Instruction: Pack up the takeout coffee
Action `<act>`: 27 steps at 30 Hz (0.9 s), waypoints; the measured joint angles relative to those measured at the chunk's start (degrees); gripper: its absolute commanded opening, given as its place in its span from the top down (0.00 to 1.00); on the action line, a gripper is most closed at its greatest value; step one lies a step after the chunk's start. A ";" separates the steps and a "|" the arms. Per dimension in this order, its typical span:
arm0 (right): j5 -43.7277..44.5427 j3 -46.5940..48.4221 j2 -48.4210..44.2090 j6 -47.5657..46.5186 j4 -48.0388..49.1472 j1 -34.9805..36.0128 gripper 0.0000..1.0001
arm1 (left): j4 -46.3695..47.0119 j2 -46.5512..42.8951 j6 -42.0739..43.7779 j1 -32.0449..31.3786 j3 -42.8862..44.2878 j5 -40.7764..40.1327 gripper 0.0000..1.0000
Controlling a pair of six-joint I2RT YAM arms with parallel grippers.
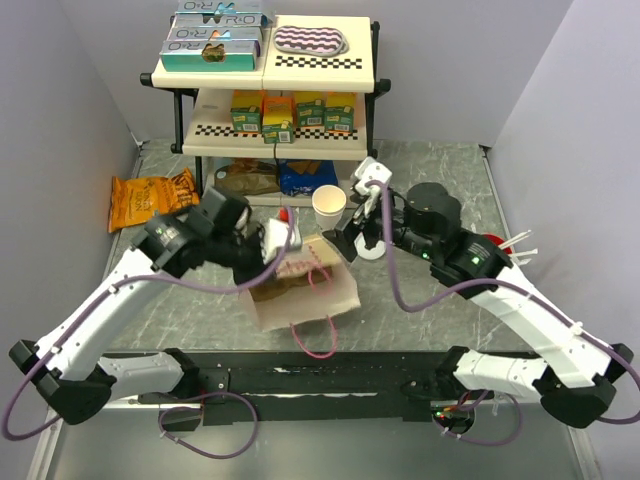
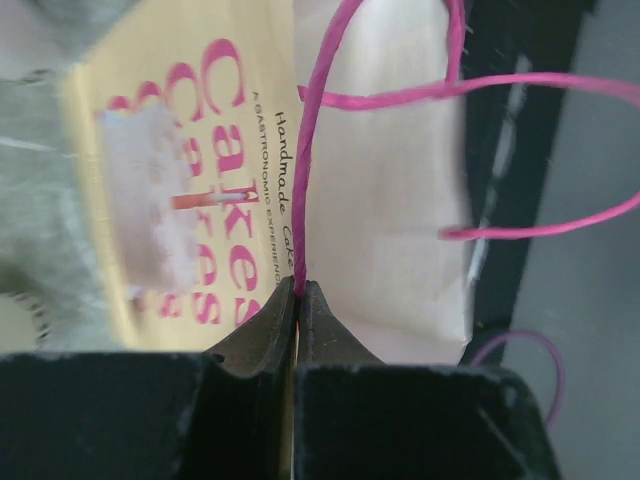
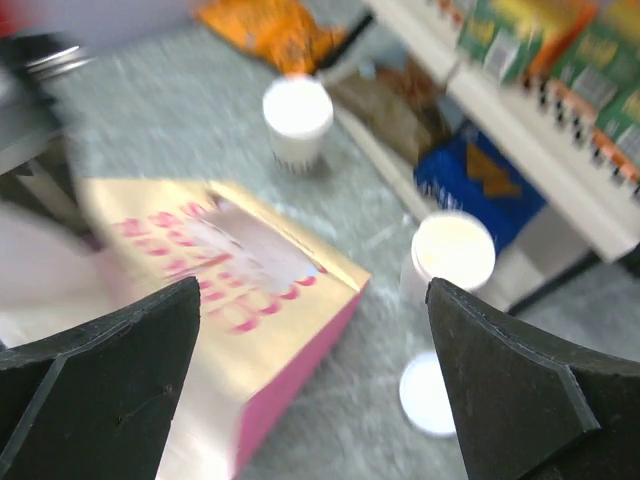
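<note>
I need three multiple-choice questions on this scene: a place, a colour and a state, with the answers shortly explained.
1. The orange snack bag lies: A) at the near edge B) left of the shelf C) far right.
2. The paper bag has handles that are: A) green B) black C) pink.
3. The left gripper has its jaws: A) wide open B) shut on one of the handles C) around a cup.
1B, it lies by the shelf's left legs; 2C, pink cords show; 3B, the jaws pinch a cord.

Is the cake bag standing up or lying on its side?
Lying on its side: the bag rests on the table with its printed face up.
</note>
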 measured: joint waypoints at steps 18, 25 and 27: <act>-1.99 0.55 0.66 -1.92 -4.61 -6.99 0.00 | -3.50 -1.64 -1.14 -3.65 3.54 -5.33 0.99; -8.57 7.26 4.09 -5.38 -10.10 -12.09 0.00 | -3.96 -1.36 -2.62 4.02 0.90 0.92 0.99; -10.51 8.81 5.25 -6.08 -11.19 -13.42 0.00 | -3.17 -1.38 -3.10 7.08 -0.87 1.22 0.99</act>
